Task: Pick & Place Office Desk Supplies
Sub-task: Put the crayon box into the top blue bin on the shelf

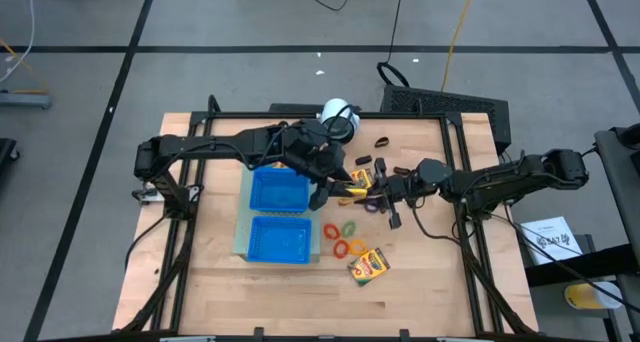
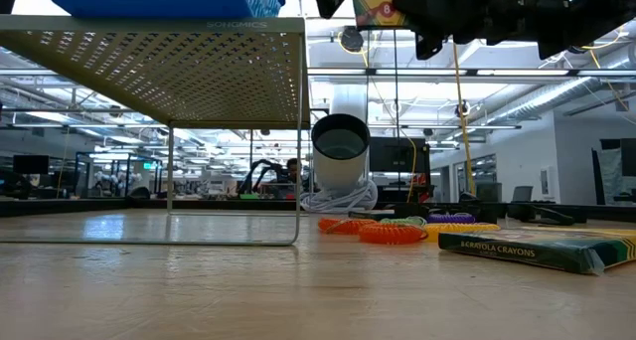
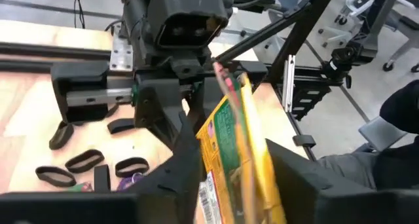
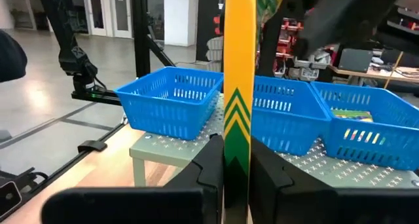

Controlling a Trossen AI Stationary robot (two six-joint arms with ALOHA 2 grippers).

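Note:
A yellow-and-green crayon box (image 1: 353, 188) hangs in the air right of the blue tray (image 1: 277, 214), between my two grippers. My left gripper (image 1: 328, 187) comes at it from the left and my right gripper (image 1: 384, 194) from the right; only the right is shut on it. The low view shows the box (image 2: 378, 2) high above the table. A second crayon box (image 1: 368, 265) lies flat on the table, and a third (image 4: 353, 116) lies in a tray compartment. Coloured rings (image 1: 345, 238) and black clips (image 1: 380, 142) lie on the wood. My left gripper is still closing on the crayon box, its two fingers (image 3: 186, 162) facing the box's broad faces, at the end (image 3: 226, 152) toward the tray, coming level from the table's left. The box is lifted clear and stands on edge. My right gripper pinches the same box at its other end (image 4: 237, 142), one finger (image 4: 209, 165) on each broad face, coming level from the table's right. In its wrist view the box shows edge-on, upright between the fingers, clear of the table.
The blue tray sits on a perforated metal stand (image 2: 199, 52) on the table's left half. A white cylinder (image 1: 338, 115) stands near the far edge. More black clips (image 3: 85, 162) and a purple ring (image 1: 372, 206) lie under the grippers. Bare wood shows along the near edge.

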